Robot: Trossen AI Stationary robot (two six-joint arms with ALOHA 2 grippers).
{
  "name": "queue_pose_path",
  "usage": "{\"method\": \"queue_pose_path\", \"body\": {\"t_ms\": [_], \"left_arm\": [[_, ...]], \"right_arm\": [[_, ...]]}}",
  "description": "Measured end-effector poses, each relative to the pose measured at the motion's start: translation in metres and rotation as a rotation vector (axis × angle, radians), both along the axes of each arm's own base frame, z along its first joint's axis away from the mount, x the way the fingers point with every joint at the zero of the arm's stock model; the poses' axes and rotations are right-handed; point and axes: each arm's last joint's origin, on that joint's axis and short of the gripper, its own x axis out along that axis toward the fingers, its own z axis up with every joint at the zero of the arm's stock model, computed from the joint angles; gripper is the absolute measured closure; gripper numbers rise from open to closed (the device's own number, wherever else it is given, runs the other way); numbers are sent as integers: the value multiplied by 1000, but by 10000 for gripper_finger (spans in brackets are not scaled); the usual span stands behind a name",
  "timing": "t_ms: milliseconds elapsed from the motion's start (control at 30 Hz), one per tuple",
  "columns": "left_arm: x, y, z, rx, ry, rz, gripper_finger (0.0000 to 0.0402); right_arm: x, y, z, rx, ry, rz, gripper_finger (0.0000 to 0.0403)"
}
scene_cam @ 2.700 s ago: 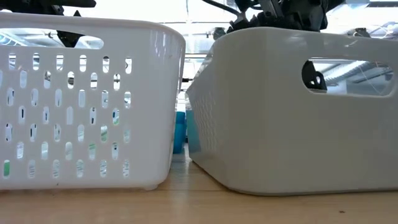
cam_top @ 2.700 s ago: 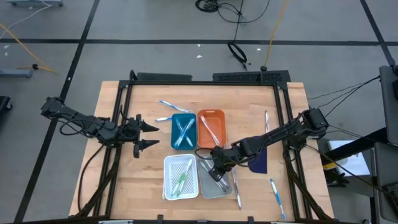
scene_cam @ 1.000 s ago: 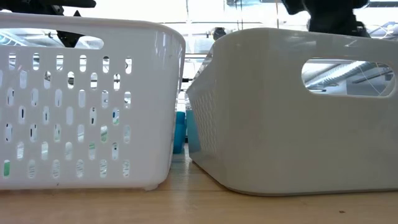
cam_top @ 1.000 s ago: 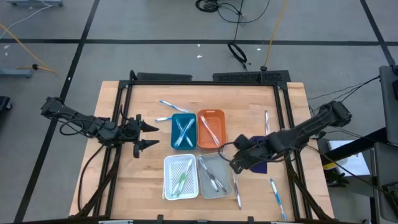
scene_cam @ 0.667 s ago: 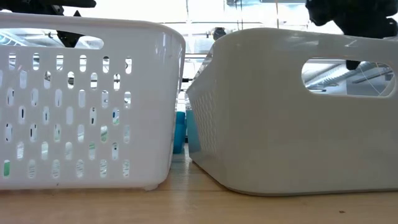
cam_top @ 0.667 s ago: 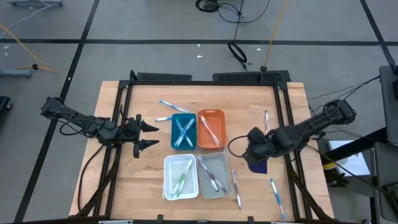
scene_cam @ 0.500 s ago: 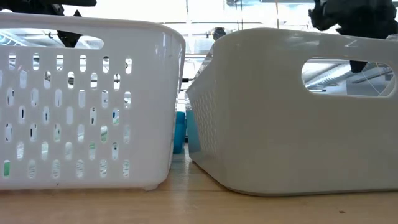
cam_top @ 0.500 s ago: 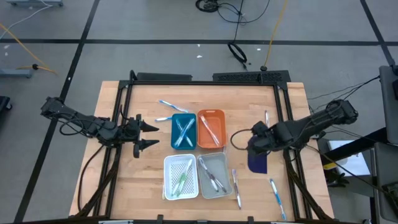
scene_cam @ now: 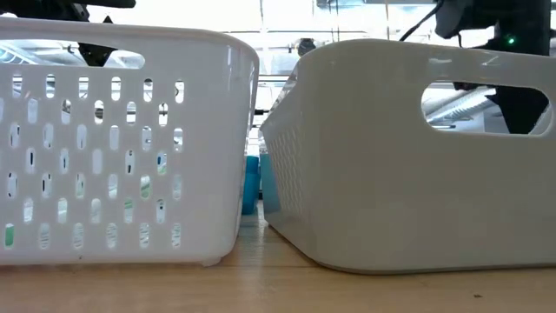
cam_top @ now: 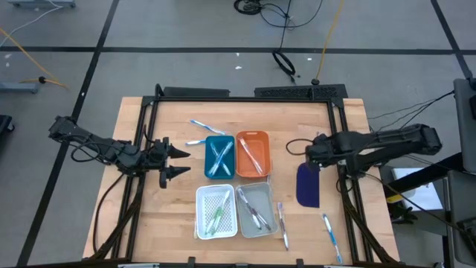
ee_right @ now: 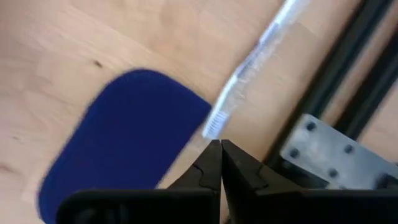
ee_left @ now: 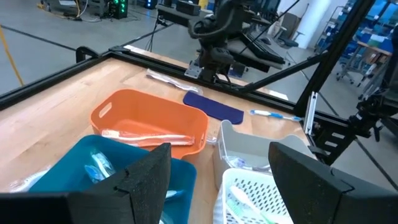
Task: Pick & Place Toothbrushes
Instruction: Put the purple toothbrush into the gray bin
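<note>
My right gripper [cam_top: 312, 154] is shut and empty above the far end of the dark blue pad [cam_top: 308, 185]. In the right wrist view its tips [ee_right: 216, 149] hover just short of the head of a clear white toothbrush [ee_right: 260, 45], which lies flat by the right rail [cam_top: 318, 141]. Other toothbrushes lie flat on the table at the far left [cam_top: 198, 125] and at the near right [cam_top: 329, 231]. More lie in the blue [cam_top: 219, 157], orange [cam_top: 252, 154], white [cam_top: 216, 211] and grey [cam_top: 257, 211] trays. My left gripper [cam_top: 178, 162] waits open left of the blue tray.
Black frame rails [cam_top: 343, 171] run along the table's right side, close to the clear toothbrush. Another toothbrush [cam_top: 282, 224] lies right of the grey tray. The low view is filled by the walls of the white tray [scene_cam: 122, 139] and the grey tray [scene_cam: 408, 156].
My right gripper has gone from over the grey tray toward the table's right and far edges, over the blue pad, and now stands at the pad's far end by the clear toothbrush.
</note>
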Motion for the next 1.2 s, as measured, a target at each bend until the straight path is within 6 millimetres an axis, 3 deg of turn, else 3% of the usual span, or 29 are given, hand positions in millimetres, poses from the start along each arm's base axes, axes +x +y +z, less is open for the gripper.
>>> {"method": "queue_pose_path", "body": {"t_ms": [267, 900, 1200], "left_arm": [[0, 0, 0, -20, -1, 9, 131], [0, 0, 0, -15, 0, 9, 131], [0, 0, 0, -16, 0, 9, 131]], "right_arm": [[-10, -17, -13, -4, -68, -14, 381], [-10, -55, -34, -18, -114, -310, 185], [-5, -86, -46, -29, -105, -441, 165]]}}
